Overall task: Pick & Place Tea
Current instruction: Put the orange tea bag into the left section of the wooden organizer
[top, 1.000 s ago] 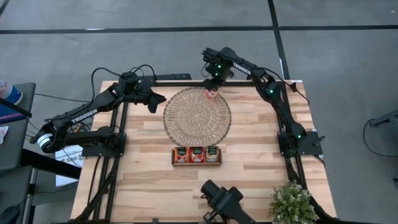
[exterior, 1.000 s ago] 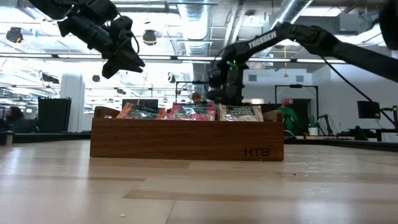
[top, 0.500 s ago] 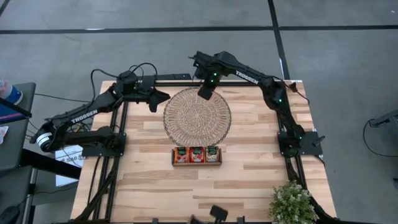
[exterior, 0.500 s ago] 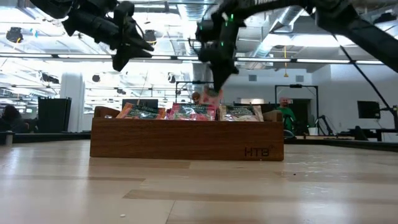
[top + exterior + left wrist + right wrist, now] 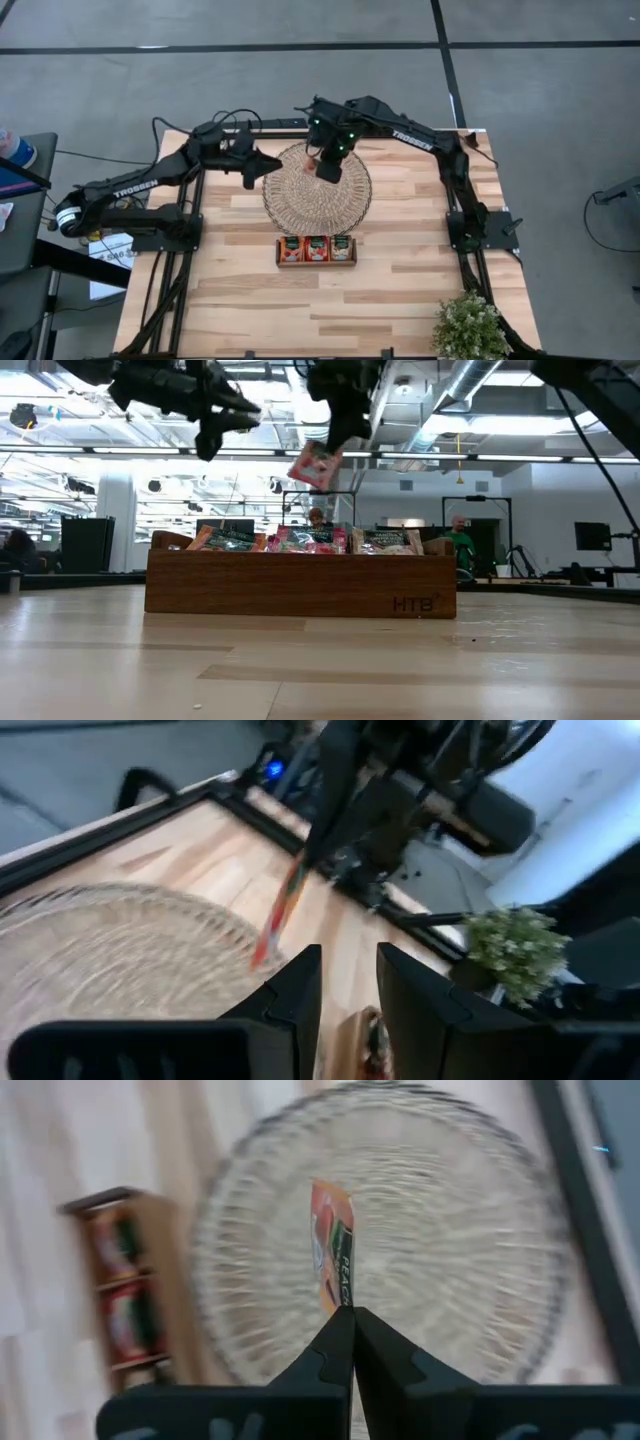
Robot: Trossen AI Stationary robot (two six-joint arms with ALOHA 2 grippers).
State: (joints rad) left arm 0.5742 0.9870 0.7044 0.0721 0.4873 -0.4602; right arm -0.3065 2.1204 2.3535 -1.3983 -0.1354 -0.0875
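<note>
Your right gripper [image 5: 322, 166] is pinched on a tea sachet [image 5: 313, 465], dangling it in the air over the woven mat [image 5: 340, 205] near its 11 o'clock edge. Your left gripper [image 5: 262, 164] hovers at the mat's 9 o'clock rim, fingers slightly apart, empty. More sachets sit in the wooden tray [image 5: 317, 261] at the mat's 6 o'clock

The right gripper [image 5: 318, 163], pinching a tea sachet [image 5: 313, 466], now sits further left and lower in the high view, above the woven mat [image 5: 340, 205]; in the low view the sachet hangs higher. The left gripper [image 5: 272, 161] edges rightward.
</note>
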